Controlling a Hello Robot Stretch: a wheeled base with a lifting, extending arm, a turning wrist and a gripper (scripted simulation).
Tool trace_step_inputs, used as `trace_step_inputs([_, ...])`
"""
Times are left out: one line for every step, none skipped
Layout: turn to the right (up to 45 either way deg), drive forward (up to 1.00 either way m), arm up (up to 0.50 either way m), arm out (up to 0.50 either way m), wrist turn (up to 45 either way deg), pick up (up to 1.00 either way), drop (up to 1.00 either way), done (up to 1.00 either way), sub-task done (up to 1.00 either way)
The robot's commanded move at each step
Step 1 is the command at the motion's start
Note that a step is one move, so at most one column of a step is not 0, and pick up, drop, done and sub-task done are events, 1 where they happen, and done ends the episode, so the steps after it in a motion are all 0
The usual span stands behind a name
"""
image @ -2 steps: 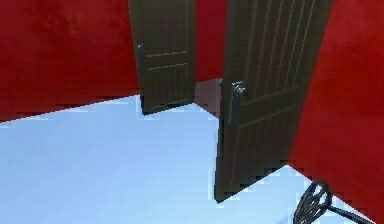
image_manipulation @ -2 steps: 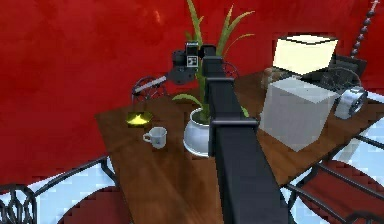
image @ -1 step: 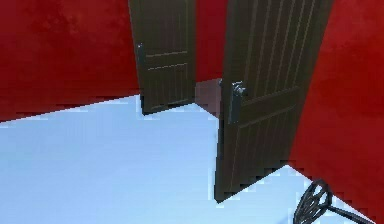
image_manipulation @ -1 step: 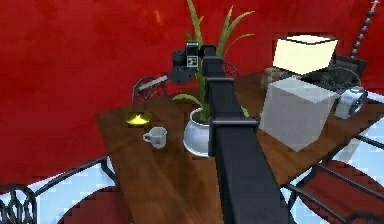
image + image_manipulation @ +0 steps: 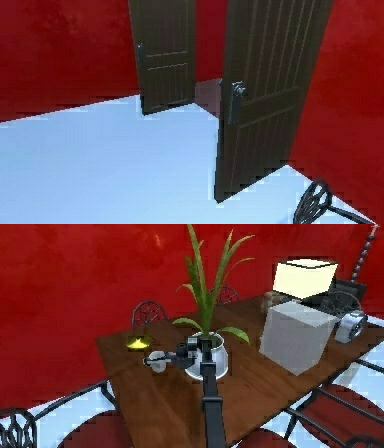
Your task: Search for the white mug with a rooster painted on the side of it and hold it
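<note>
Risk: gripper sits at a small whitish blob, maybe the mug, on the table. Can't tell fingers' state or any hold. A nudge could topple it or hit the potted plant.

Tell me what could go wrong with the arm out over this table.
The gripper is close to the white plant pot, so a turn might bump it or snag the leaves. The small yellow thing near the table edge might get pushed off. I cannot tell whether the gripper holds anything.
</note>
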Motion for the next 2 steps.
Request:
trace_step_inputs([0.0,0.00,0.00,0.00,0.0,1.00,0.00,0.00,0.00])
trace_step_inputs([0.0,0.00,0.10,0.00,0.0,0.00,0.00,0.00,0.00])
